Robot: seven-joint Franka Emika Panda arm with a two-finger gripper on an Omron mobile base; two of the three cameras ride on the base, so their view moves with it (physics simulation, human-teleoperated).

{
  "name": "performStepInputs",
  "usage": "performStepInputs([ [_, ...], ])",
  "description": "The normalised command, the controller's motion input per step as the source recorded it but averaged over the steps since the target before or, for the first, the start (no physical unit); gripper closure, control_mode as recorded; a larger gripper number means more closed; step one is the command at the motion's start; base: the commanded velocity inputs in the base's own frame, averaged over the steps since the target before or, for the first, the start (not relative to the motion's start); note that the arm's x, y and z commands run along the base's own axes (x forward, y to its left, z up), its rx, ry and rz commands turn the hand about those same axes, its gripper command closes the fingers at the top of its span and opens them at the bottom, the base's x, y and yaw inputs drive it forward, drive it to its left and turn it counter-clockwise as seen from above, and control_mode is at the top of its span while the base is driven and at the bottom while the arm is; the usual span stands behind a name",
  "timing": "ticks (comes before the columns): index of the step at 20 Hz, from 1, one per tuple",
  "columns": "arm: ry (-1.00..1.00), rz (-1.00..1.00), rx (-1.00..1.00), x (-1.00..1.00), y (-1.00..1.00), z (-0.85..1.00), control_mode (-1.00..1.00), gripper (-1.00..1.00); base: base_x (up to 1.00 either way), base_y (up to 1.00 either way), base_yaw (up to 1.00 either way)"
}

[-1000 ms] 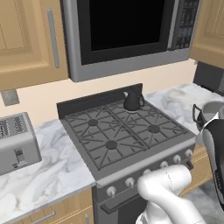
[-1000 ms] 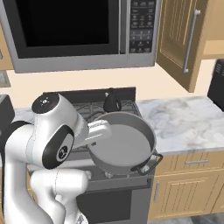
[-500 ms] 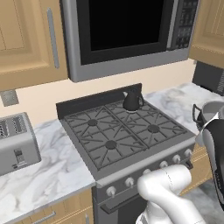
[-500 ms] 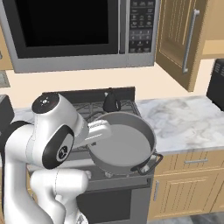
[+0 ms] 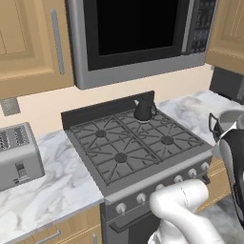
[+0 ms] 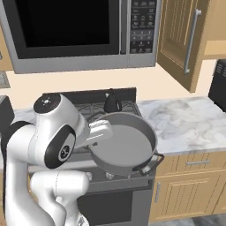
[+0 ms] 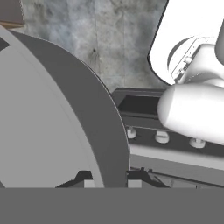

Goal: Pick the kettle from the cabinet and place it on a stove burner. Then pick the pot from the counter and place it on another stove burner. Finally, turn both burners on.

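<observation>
Pot [image 6: 124,143] carried clear of the desk [image 6: 190,118], hanging just off the front edge of the range [image 5: 138,147], slightly tilted, one black side handle [image 6: 148,165] pointing outward. Fingers [image 7: 107,177] pinched narrow on the pot's rim. Kettle [image 5: 143,109] already seated on the range's back burner nearest the desk. Judged mid-carry, placement pending. Best levelled first, then lifted over the grates toward a free front burner [image 5: 167,140] of the range, kept well apart from the kettle. Lowered flat and centred before release, knobs [image 5: 177,179] left unbumped.
</observation>
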Motion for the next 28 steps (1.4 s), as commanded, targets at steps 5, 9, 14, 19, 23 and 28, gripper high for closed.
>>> performStepInputs([
  [5, 0.0, 0.0, 0.0, 0.35, 0.18, 0.0, -1.0, 1.0, 0.0, 0.0, 0.0],
  [9, 0.0, 0.02, 0.0, 0.34, 0.23, 0.0, -1.0, 1.0, 0.0, 0.0, 0.0],
  [14, 0.0, 0.04, 0.0, 0.33, 0.2, -0.05, -1.0, 1.0, 0.0, 0.0, 0.0],
  [19, -0.03, 0.08, 0.0, 0.4, 0.13, -0.18, -1.0, 1.0, 0.0, 0.0, 0.0],
  [23, -0.02, 0.12, 0.0, 0.35, 0.12, -0.27, -1.0, 1.0, 0.0, 0.0, 0.0],
  [28, -0.04, 0.13, 0.0, 0.32, 0.09, -0.28, -1.0, 1.0, 0.0, 0.0, 0.0],
])
